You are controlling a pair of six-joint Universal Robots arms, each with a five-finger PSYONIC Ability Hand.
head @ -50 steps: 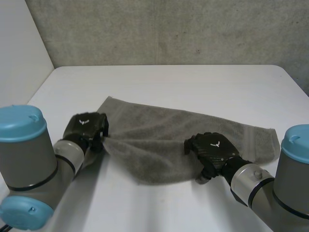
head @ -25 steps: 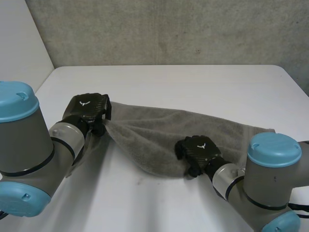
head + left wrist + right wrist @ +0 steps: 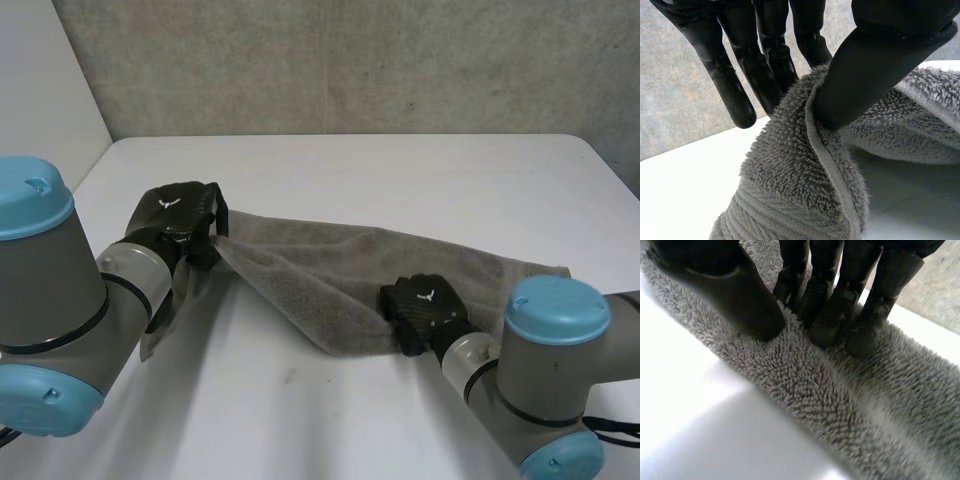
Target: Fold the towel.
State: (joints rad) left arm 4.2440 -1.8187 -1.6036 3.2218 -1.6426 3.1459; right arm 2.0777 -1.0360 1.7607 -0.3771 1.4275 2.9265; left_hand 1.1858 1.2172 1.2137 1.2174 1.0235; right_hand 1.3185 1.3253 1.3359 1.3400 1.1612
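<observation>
Nearest to me, my right hand (image 3: 425,305) sits on the near edge of the towel (image 3: 340,265), about midway along it. My thumb and fingertips (image 3: 860,340) dig into the pile and nip a ridge of cloth between them, just beside the bare table (image 3: 400,170). A little further out, on my left, my left hand (image 3: 178,212) has the towel's left corner. My thumb presses the hemmed edge against my fingers, so the corner is pinched and raised off the table, with a flap hanging below the hand. From there the grey towel runs in a long, rumpled band across the table to its right end, which lies flat. Beyond the table stands a grey concrete wall (image 3: 350,60).
</observation>
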